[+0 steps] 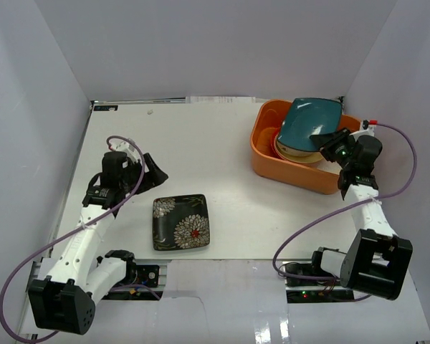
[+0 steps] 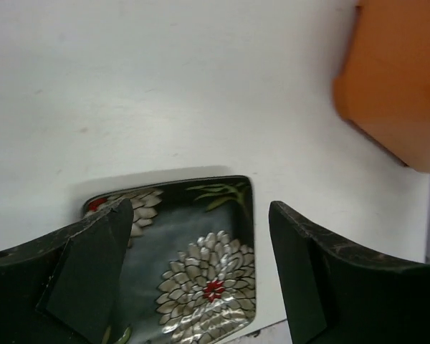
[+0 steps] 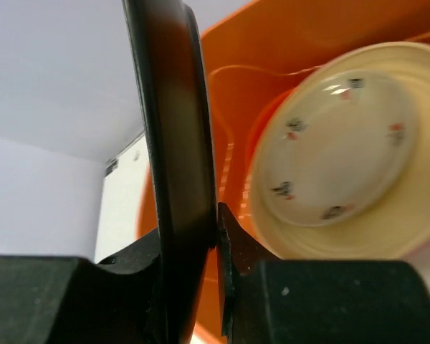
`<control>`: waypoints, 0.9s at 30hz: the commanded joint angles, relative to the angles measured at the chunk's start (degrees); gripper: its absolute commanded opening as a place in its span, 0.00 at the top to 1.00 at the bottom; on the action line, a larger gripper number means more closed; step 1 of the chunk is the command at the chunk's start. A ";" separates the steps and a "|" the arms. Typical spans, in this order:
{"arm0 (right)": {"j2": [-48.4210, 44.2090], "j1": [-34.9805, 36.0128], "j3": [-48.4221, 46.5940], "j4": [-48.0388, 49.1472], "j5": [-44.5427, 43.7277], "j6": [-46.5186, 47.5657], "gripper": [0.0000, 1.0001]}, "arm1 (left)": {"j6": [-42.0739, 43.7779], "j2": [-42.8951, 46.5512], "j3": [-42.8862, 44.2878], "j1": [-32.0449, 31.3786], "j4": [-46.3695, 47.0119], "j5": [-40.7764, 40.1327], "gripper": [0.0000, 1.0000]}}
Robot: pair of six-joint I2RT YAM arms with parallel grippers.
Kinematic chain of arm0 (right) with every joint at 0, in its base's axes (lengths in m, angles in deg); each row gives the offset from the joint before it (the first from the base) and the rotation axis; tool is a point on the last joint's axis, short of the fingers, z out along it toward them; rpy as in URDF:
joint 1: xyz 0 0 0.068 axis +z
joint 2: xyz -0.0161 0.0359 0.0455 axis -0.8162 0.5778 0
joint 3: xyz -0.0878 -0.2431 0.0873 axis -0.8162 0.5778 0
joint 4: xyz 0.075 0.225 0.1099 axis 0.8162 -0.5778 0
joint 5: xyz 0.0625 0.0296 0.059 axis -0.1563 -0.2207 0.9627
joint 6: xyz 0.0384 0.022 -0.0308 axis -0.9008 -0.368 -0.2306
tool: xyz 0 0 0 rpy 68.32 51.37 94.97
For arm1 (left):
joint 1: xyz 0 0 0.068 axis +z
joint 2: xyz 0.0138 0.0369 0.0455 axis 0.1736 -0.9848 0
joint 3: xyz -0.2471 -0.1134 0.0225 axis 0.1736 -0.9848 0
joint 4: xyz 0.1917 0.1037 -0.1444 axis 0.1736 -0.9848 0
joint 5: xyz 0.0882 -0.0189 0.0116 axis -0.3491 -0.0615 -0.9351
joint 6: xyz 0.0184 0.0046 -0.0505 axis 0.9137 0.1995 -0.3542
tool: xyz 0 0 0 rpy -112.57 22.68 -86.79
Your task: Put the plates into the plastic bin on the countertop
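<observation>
Pale enclosure walls (image 1: 215,43) on three sides; small black bracket (image 1: 104,108) at far-left wall foot.

Left wrist view. I see my left gripper (image 2: 199,215) with its jaws spread wide, the two black fingers (image 2: 86,265) rising from the lower corners of the frame. Between and beyond them the square black floral plate (image 2: 193,265) lies flat on the white countertop (image 2: 165,93). The left-hand finger covers part of its near-left side, and neither finger visibly touches it. A white flower with a red centre fills the near-right part of the plate. One rounded corner of the orange plastic bin (image 2: 401,86), out of focus, enters at the upper right, well apart from the plate.
</observation>
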 commanded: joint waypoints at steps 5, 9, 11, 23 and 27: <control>7.33 -3.71 -5.59 2.79 3.98 5.19 0.92 | -3.72 -1.76 -1.84 -0.36 -10.50 -17.53 0.09; 11.30 -3.98 -6.91 1.73 4.77 6.51 0.92 | -4.60 -5.71 -3.33 -0.36 -10.33 -16.21 0.09; 12.61 -3.98 -6.91 1.64 5.74 6.60 0.88 | -4.61 -7.65 -4.21 -0.45 -9.45 -13.41 0.09; 5.70 -3.89 -8.32 -12.84 -8.05 20.12 0.04 | -3.38 -18.20 -7.12 -0.71 -7.25 -6.19 0.13; 1.29 -3.97 -7.26 -14.96 -12.98 22.50 0.05 | -3.20 -20.57 -7.12 -1.77 -7.25 -5.31 0.22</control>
